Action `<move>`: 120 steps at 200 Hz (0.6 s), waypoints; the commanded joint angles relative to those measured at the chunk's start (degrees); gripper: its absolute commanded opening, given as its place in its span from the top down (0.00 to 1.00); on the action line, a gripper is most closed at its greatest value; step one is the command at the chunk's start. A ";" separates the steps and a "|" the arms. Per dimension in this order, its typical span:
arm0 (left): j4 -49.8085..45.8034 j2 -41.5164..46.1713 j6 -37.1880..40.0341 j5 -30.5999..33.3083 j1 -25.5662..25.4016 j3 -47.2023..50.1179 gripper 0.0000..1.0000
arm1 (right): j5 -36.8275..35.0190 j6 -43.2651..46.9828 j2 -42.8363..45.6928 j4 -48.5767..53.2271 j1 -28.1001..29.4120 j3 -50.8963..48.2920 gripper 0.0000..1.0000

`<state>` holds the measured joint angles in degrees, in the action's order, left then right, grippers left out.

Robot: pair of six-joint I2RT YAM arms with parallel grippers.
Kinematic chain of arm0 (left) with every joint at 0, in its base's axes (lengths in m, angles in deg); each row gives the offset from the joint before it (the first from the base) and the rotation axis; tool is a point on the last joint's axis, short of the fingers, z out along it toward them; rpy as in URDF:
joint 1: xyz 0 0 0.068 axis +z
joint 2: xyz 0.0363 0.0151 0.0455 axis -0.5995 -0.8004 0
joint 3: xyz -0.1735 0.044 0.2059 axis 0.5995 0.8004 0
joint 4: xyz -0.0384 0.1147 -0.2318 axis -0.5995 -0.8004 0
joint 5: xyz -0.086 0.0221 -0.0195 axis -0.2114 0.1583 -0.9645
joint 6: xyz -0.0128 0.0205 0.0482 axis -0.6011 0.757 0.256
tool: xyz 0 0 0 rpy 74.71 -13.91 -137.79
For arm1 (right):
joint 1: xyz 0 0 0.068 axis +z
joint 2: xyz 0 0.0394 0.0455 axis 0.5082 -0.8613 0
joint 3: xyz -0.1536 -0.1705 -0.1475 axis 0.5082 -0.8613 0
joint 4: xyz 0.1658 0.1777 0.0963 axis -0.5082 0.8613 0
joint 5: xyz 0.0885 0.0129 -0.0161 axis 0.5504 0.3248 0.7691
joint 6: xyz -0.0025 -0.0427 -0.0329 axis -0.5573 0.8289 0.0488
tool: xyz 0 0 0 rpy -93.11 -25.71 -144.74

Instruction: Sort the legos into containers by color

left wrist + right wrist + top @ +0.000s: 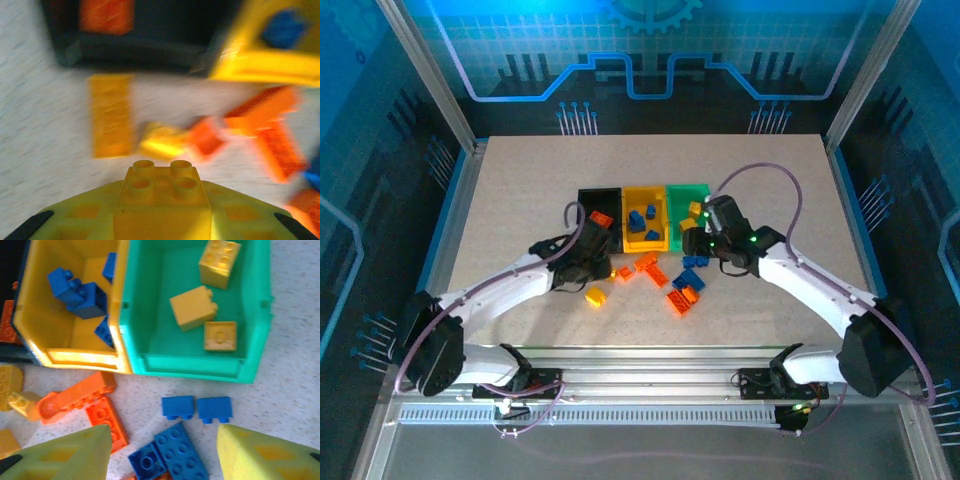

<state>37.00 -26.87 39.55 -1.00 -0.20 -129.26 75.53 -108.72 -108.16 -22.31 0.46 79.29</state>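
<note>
Black, yellow, green bins (642,197) abreast, legos (682,300) scattered before them, yellow lego (161,195) gripped

Robot lab test cell: aluminium frame posts (432,75), blue circuit-print backdrop panels (640,40), speckled worktable (520,190) inside enclosure.

The left arm (505,288) reaches from its base at the near edge of the table (520,200) up and to the right, and its wrist ends just in front of and to the left of the yellow bin (646,244). The left tool (588,266) points toward that bin, low over the table. Its two yellow fingers (80,217) press against both sides of a yellow brick (161,195), studs up. The right arm (810,285) bows in from the other side, wrist just right of the green bin. The right tool (694,244) points down in front of the bin's right corner, with both its fingers spread wide and nothing gripped between them.
</note>
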 commanded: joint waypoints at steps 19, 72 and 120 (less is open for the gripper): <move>1.65 -17.56 3.01 -1.98 -6.54 -20.52 0.66 | -1.14 -1.79 6.62 2.60 -4.04 -5.67 0.41; -1.16 -39.75 6.06 -3.41 -7.45 -48.18 0.67 | -0.64 -1.31 11.81 5.56 -6.13 -9.39 0.41; -5.72 -51.31 6.41 -2.24 -7.17 -64.55 0.48 | 0.62 -0.65 14.18 6.24 -6.92 -10.74 0.41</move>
<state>35.71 -74.76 44.75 -3.56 -7.59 -187.27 75.51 -109.35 -95.53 -17.61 -5.53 69.17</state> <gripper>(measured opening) 0.445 0.591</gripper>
